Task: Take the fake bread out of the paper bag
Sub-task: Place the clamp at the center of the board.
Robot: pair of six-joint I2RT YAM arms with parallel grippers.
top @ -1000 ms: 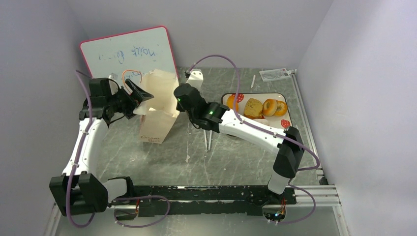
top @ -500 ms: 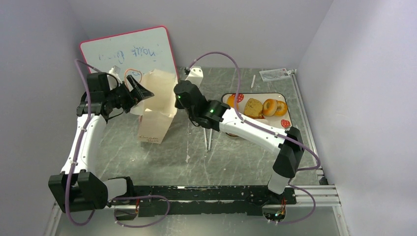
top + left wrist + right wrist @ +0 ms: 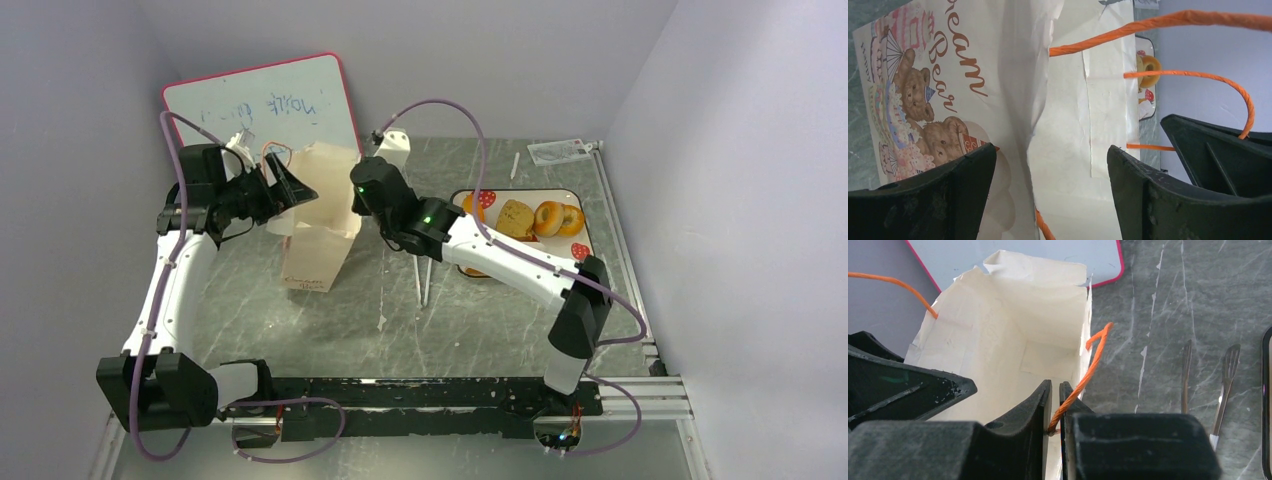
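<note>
The grey marbled table (image 3: pixel 480 310) is boxed in by pale lilac walls (image 3: pixel 480 60), with a pink-framed whiteboard (image 3: pixel 270 105) leaning at the back. The paper bag (image 3: pixel 322 215) stands upright before it, the left gripper (image 3: pixel 1050 150) spread wide at its left rim, the right gripper (image 3: pixel 1055 390) pinched on its right rim and orange handle. The fake bread (image 3: pixel 516 219) lies on the strawberry-printed tray (image 3: pixel 530 193), well to the right.

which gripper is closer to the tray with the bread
Right. The right gripper grips the bag edge facing the tray; the left gripper is at the bag's far side.
</note>
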